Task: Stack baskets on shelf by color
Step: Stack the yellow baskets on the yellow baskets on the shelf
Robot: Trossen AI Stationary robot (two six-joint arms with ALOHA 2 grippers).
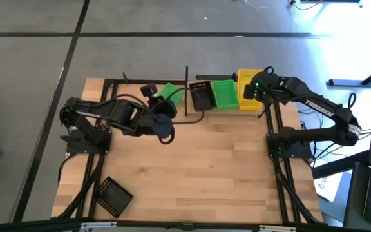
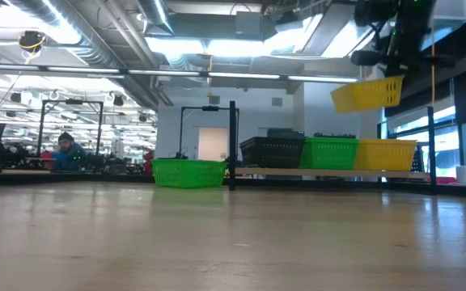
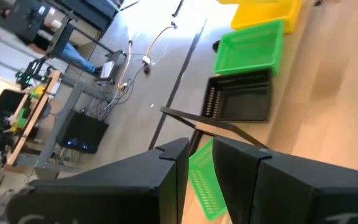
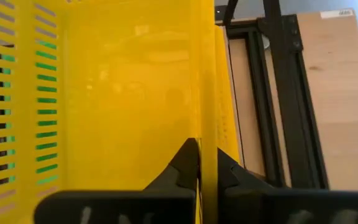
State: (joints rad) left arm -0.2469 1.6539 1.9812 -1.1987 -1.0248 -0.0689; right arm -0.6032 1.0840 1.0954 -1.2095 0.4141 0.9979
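— Two arms; any writing on them?
— "TROSSEN" runs along the right arm point(image 1: 317, 106).
— And its right gripper point(image 4: 207, 163)?
— Jaws clamped on a yellow basket point(image 2: 368, 93), held tilted above the yellow one on the shelf point(image 2: 281, 171).
— The left gripper point(image 3: 199, 163)?
— Jaws slightly parted and empty, high above a green basket point(image 1: 171, 94) just beside the shelf's middle post. Open counter point(image 1: 205, 174) lies before the shelf.

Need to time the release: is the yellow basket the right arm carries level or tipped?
Tipped. In the low view the held yellow basket hangs slanted above the yellow basket on the shelf, the right end effector pinching its wall.
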